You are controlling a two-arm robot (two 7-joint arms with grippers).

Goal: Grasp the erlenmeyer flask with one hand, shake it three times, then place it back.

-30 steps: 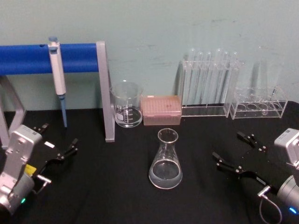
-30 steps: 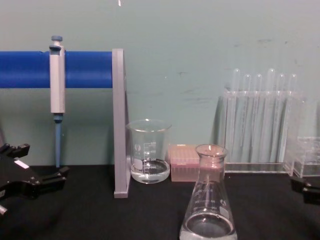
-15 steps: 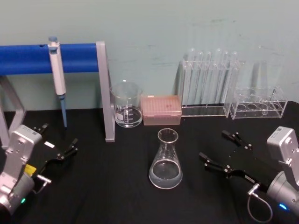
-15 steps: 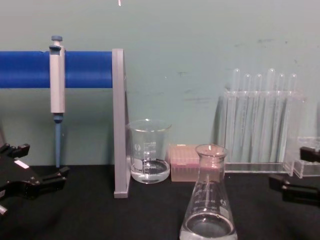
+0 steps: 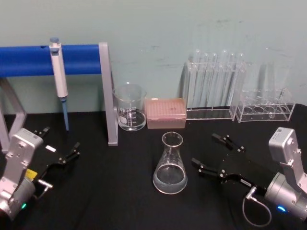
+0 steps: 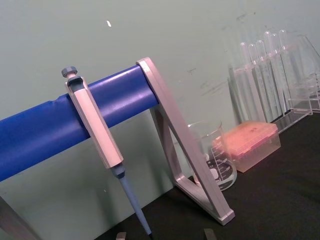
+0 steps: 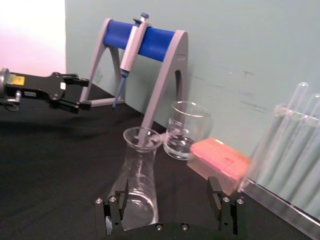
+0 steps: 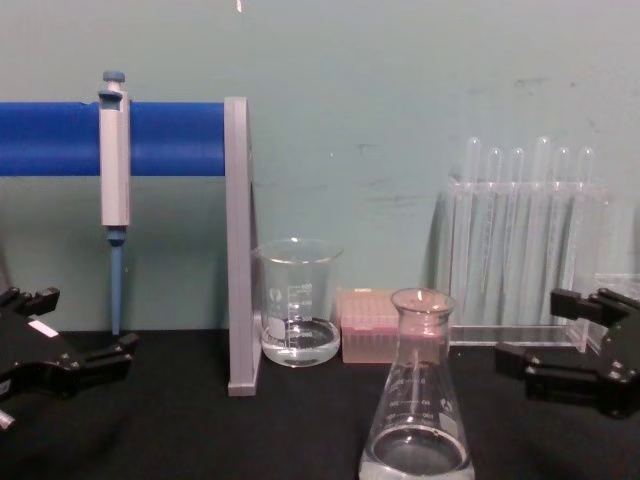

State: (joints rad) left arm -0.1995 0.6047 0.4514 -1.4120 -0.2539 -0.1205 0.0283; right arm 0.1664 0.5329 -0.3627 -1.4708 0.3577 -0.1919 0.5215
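So, what is on the black table (image 5: pixel 120 191), by count?

One erlenmeyer flask (image 5: pixel 170 165), upright at centre front, with a little clear liquid in its base. Behind it are one glass beaker (image 5: pixel 130 111), one pink tip box (image 5: pixel 165 113), one tall rack (image 5: pixel 211 114) holding six test tubes (image 8: pixel 517 225), and one low clear rack (image 5: pixel 266 109) at the far right. One pipette (image 5: pixel 59 76) hangs on one stand with a blue bar (image 5: pixel 29 60). Two grippers.

Room to move?

The flask stands alone, with bare table to its left and front. The beaker and tip box are well behind it, along the wall. The stand's grey leg (image 5: pixel 109 96) comes down to its rear left, well apart from it. On the right, open table lies between the flask and the racks, and the right gripper sits there.

How is that arm posed?

The right gripper (image 5: pixel 204 149) hovers over the table, pointing at the flask from the right, jaws spread wide and empty. Its nearer fingertip (image 5: pixel 194 161) is a little to the right of the flask's upper body, apart from the glass. In the right wrist view the flask stands ahead of the spread jaws, closer to one than the other.

And the other?

The left gripper (image 5: pixel 61 137) rests at the table's left front, before the stand and well apart from the flask. Its jaws are likewise spread and hold nothing.
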